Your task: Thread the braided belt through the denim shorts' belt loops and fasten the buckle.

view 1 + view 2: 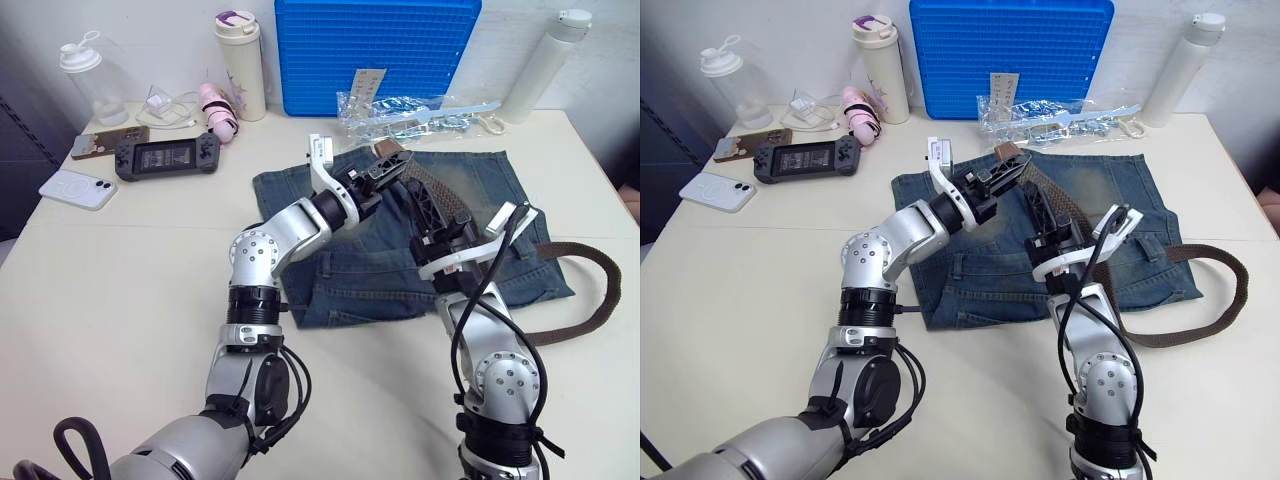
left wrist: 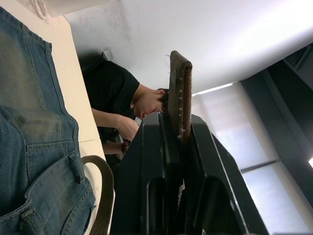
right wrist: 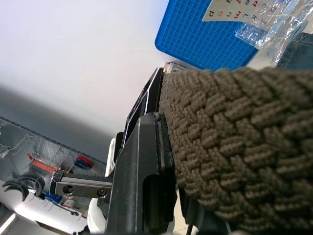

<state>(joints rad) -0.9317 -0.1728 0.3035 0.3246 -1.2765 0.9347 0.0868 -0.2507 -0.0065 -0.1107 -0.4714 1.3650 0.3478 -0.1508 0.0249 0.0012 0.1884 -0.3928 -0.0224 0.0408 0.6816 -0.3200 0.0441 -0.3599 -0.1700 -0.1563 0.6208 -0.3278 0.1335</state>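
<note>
While the denim shorts (image 1: 400, 235) lie flat on the table (image 1: 120, 290), the left end effector (image 1: 388, 166) clamps the braided belt (image 1: 440, 195) by its leather tip above them. Beside it, the right end effector (image 1: 428, 205) grips the woven strap.

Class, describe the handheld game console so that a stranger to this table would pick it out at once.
Start at the blue tray against the wall and look toward the table's far left corner. The handheld game console lies there, beside a white phone: wide, dark grey, with a screen between two control grips.
</note>
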